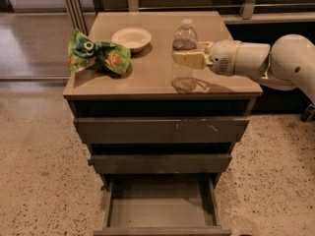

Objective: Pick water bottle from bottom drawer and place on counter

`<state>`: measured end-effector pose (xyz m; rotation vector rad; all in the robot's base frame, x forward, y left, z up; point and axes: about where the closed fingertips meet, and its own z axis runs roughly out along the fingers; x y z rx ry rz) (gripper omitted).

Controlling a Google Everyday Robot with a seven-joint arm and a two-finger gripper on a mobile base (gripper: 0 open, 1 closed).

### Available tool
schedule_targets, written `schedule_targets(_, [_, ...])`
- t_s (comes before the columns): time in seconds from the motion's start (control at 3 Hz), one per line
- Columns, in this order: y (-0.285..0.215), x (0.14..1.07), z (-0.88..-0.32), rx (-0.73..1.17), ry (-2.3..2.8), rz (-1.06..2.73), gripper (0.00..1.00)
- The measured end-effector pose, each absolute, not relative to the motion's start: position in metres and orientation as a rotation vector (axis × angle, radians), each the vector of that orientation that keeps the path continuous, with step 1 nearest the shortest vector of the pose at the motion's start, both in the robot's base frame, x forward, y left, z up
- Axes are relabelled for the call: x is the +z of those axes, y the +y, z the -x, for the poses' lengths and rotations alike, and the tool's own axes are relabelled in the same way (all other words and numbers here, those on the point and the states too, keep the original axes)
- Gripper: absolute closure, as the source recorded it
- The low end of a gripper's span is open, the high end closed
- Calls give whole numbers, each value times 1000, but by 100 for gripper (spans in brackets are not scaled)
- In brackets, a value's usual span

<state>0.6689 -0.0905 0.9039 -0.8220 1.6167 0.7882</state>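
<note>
Water bottle (185, 39) on counter (147, 75) in claw (184, 55)

The scene is lit warmly and rather dimly from above. The gripper (186, 52), clamped around the water bottle (184, 35) on the counter (147, 77), is caught brightly on its pale shell. A soft shadow is cast on the counter below and right of the fingers (189, 60). A dull sheen is seen to their left. Far beneath them, the bottom drawer (160, 211) is left in shade.
</note>
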Motion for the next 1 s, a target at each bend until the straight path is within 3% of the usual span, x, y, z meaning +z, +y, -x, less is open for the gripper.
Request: schedule_targets(1.0, [-87, 906, -669, 847, 1592, 857, 100])
